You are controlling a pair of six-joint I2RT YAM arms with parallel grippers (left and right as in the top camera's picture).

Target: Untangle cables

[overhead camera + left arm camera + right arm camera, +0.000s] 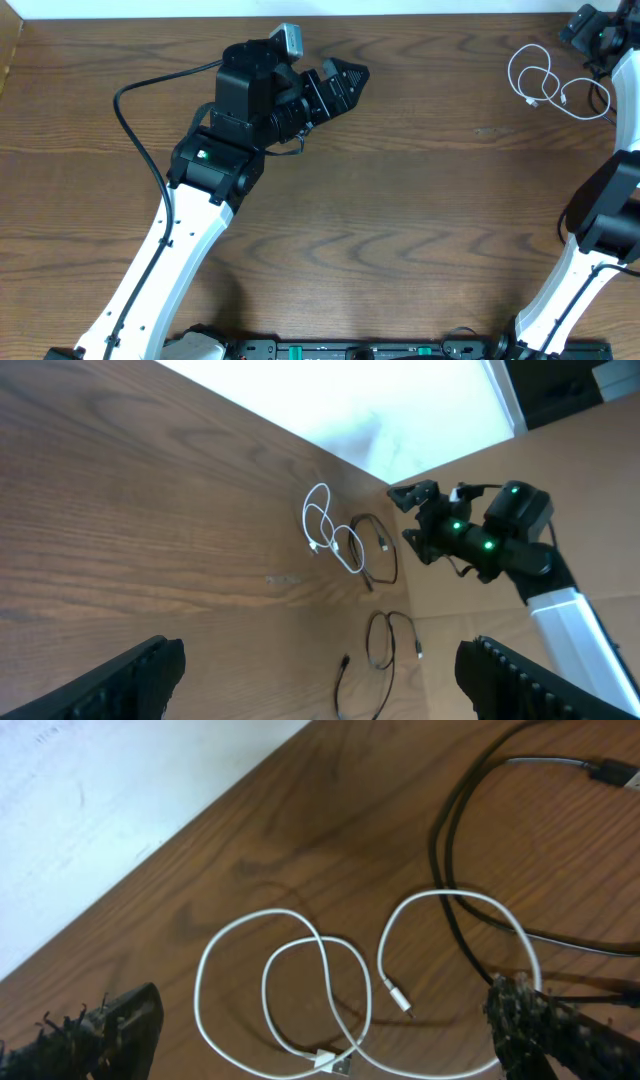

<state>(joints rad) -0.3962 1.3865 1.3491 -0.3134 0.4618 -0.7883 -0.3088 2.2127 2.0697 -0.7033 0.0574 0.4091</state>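
Note:
The white cable (300,1000) lies in loose loops on the wooden table, at the far right in the overhead view (535,82). One of its small plugs (397,995) points down inside a loop. The black cable (450,870) crosses the white one on its right side, and one black plug (610,770) lies further off. My right gripper (330,1040) hangs open high above the white loops, holding nothing. My left gripper (320,680) is open too, far off near the table's middle (345,80), with both cables (345,545) in sight ahead of it.
A second thin dark cable (385,650) lies on the wood nearer the right arm's base. The table's back edge (180,840) runs close behind the cables. The left arm's thick black wire (135,110) curves over the table's left part.

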